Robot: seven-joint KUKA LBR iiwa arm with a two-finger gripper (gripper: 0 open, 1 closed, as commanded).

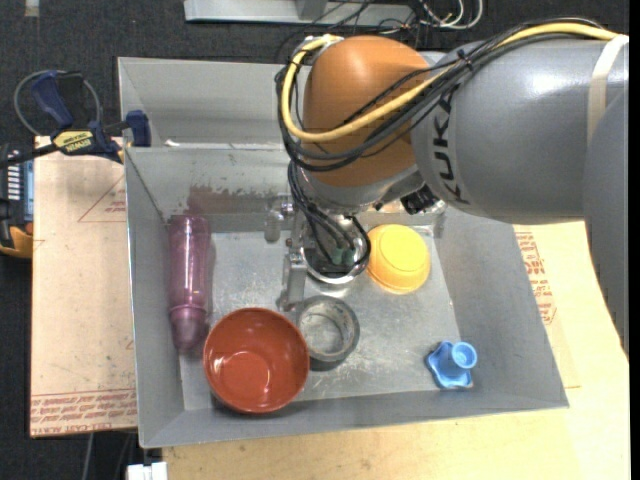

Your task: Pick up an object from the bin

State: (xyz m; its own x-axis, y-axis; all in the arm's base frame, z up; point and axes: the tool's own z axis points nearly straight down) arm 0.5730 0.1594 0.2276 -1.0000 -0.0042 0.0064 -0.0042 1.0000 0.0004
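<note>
1. The grey arm (pixel 520 128) comes in from the right. It carries an orange cover (pixel 360 98) at its wrist, looped with yellow and black cables, and this hangs over the middle of the bin.
2. The grey metal bin (pixel 152 268) holds five loose things, spread out rather than heaped.
3. A red bowl (pixel 256 360) stands upright in the front left corner, mouth up.
4. A purple see-through bottle (pixel 188 278) lies along the left wall. Its narrow end points to the front, just beside the bowl's rim.
5. The pincer (pixel 322 260) hangs under the orange cover near the bin's middle. Whether it is released or clenched I cannot tell, and nothing can be seen in its grasp.
6. A yellow round cup (pixel 398 258) sits just right of the pincer, close against it.
7. A grey metal ring-shaped cup (pixel 330 330) lies just in front of the pincer and touches the red bowl's right side. It and the yellow cup are the nearest things to the pincer.
8. A small blue plastic piece (pixel 452 364) lies well apart in the front right corner.
</note>
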